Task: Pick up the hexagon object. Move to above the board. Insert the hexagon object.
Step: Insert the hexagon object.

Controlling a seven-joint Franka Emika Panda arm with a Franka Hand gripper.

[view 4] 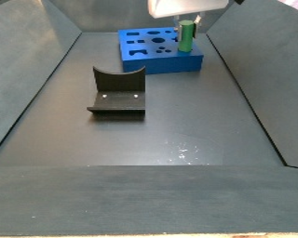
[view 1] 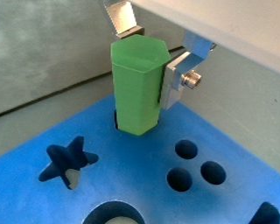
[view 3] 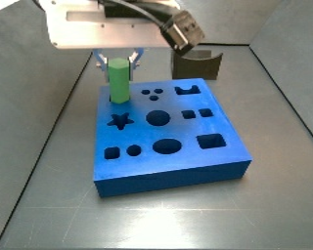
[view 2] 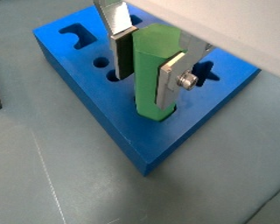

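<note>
Our gripper is squeezed tight on the green peg, right over a corner of the blue board. The peg stands straight up, its bottom end at the board's top. We think its hole lies right under it, so down is the way.
</note>
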